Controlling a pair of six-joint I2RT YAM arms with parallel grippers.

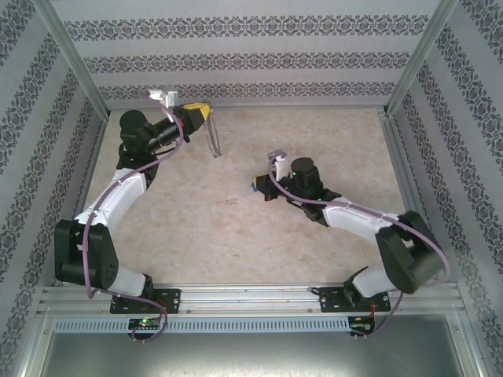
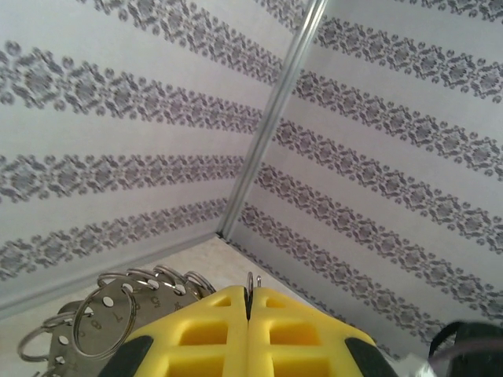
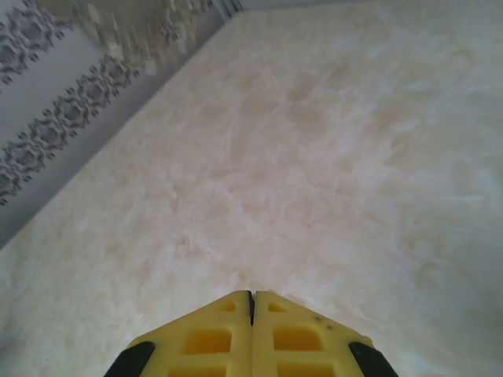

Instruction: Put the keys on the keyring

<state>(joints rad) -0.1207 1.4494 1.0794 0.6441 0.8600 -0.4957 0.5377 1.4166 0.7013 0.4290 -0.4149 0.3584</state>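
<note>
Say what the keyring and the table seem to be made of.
Keyring: silvery metal, polished; its rings and numbered tags glint. Table: pale beige with marble-like mottling, fairly matte; stone or printed laminate, can't tell.

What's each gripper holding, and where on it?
Left gripper pinches the keyring by its thin wire. Right gripper: shut, blue key at its tips, hold unclear.

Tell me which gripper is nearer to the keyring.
Left. The left gripper is shut on the keyring, which hangs from its fingertips. The right gripper is apart from it, closer to the arm bases and off to the ring's right in the top view.
</note>
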